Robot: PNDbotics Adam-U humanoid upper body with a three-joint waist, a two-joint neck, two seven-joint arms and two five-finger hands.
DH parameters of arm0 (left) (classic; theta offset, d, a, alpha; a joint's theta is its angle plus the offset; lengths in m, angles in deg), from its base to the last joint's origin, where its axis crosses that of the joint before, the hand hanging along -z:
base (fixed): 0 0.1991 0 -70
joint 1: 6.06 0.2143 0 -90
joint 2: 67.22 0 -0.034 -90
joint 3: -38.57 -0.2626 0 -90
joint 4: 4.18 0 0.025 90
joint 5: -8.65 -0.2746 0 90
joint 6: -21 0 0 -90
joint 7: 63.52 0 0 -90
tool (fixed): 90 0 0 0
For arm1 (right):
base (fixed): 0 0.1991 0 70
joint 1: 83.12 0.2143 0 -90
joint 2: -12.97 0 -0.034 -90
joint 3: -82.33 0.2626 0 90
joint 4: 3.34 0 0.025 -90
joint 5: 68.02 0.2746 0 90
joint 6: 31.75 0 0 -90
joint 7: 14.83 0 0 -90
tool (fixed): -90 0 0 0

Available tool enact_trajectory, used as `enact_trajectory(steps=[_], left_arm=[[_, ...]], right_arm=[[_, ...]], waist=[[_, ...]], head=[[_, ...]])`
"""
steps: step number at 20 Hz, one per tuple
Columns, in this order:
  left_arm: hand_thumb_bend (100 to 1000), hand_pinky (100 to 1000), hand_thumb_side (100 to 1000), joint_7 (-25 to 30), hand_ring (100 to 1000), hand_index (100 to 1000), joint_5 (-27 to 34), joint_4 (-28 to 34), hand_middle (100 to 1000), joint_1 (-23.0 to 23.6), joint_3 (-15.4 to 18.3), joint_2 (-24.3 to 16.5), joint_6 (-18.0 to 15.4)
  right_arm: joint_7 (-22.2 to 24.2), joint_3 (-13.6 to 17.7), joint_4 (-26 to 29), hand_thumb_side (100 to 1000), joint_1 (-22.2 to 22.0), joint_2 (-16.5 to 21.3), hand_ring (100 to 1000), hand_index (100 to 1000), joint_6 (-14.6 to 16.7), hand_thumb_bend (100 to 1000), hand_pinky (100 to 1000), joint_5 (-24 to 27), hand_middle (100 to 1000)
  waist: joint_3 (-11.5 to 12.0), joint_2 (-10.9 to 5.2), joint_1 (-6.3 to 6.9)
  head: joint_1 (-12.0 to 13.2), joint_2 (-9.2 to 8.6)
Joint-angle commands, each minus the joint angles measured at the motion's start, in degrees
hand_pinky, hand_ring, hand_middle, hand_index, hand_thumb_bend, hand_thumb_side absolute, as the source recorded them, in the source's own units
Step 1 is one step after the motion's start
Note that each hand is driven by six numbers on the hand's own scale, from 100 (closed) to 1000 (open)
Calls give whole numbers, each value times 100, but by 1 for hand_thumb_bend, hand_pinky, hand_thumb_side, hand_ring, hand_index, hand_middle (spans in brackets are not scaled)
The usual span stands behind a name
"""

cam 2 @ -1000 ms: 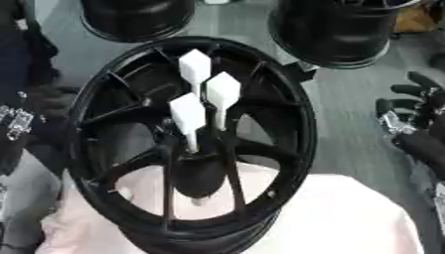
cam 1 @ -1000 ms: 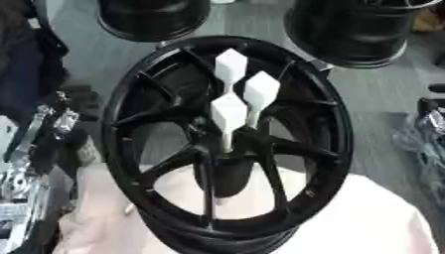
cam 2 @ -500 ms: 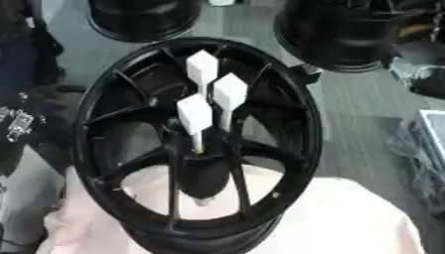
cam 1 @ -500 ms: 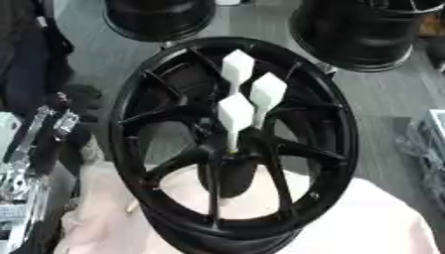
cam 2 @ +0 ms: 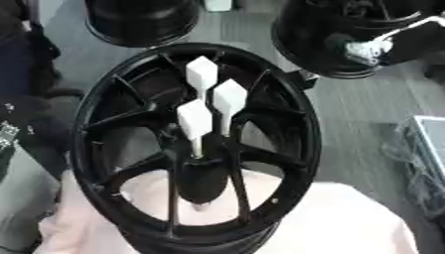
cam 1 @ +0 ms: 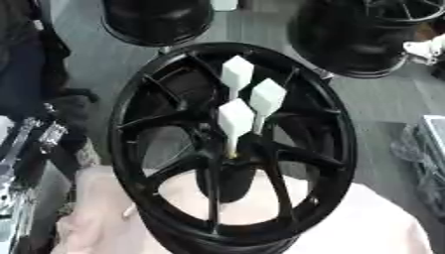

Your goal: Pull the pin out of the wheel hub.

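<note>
Standing upright in the centre of the black spoked alloy wheel hub (cam 1: 233, 149), three white flat-headed plastic pins (cam 1: 236, 117) are judged light and stiff, best pinched at the broad heads; both robot hands are seen, but whether they are open or closed cannot be told

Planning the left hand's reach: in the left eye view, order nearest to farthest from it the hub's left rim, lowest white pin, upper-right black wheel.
From the left hand:
1. Hub's left rim, beside it.
2. Lowest white pin, centre.
3. Upper-right black wheel, far corner.
</note>
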Motion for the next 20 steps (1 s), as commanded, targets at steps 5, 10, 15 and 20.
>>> enact_trajectory(steps=[5, 10, 15, 20], left_arm=[[529, 659, 713, 26, 725, 798, -46, 72, 715, -27, -31, -170, -31], [528, 659, 714, 46, 725, 799, -52, 66, 714, -46, -49, -166, -36], [528, 659, 714, 57, 726, 799, -55, 63, 714, -67, -60, -156, -39], [528, 660, 715, 54, 726, 799, -54, 61, 714, -63, -54, -153, -35]], right_arm=[[1317, -440, -636, 290, 835, -494, 879, 987, 129, 418, 805, -206, 879], [1428, -873, -1012, 286, 1148, -964, 884, 989, 407, 440, 812, -605, 884], [1431, -1202, -1195, 262, 1260, -1248, 889, 987, 674, 468, 819, -866, 886], [1431, -1388, -1283, 227, 1240, -1311, 891, 980, 865, 483, 824, -1037, 884]], waist=[[52, -106, 1], [120, -92, -7], [182, -76, -8], [189, -76, -15]], head=[[-137, -116], [-268, -179], [-370, -235], [-401, -256]])
